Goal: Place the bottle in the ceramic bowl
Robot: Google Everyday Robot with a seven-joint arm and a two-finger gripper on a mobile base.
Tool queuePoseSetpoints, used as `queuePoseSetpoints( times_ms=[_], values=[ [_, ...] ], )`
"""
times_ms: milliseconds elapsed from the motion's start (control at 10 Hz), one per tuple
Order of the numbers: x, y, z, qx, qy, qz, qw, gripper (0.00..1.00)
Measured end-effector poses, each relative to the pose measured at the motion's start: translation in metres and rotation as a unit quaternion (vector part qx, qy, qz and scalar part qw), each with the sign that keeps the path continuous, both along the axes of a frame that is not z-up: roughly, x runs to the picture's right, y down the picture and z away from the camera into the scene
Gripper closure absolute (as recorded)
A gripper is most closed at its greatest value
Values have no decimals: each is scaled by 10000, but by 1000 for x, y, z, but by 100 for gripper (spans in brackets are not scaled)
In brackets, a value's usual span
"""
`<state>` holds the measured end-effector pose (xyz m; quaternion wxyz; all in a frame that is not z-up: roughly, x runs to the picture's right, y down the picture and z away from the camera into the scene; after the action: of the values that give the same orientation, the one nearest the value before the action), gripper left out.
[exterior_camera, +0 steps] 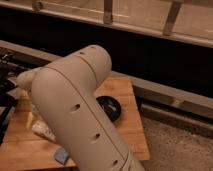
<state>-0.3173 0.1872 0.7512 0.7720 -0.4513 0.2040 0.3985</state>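
My pale arm fills the middle of the camera view and hides much of the wooden table. The dark glossy ceramic bowl sits on the table just right of the arm, its left part hidden. The gripper hangs from the arm's far end at the left, low over the table's left side, mostly hidden by the arm. The bottle is not visible; it may be behind the arm. A pale object lies on the table under the gripper; I cannot tell what it is.
A small blue-grey item lies near the table's front edge. Dark equipment stands off the table's left side. A dark wall with a metal rail runs behind. Speckled floor lies to the right.
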Motion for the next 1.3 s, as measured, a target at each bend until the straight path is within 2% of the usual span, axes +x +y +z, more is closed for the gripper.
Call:
queuePoseSetpoints(
  times_ms=[200,400,500,800,1100,1300],
  values=[
    [1,6,12,165,91,59,9998,10],
    [-5,1,8,433,140,136,9989,10],
    [-5,0,6,464,137,219,9986,10],
    [-2,12,16,329,-5,540,9980,10],
    [-7,28,18,188,-56,593,9980,10],
    [-16,47,21,-52,-94,527,9986,10]
  ],
)
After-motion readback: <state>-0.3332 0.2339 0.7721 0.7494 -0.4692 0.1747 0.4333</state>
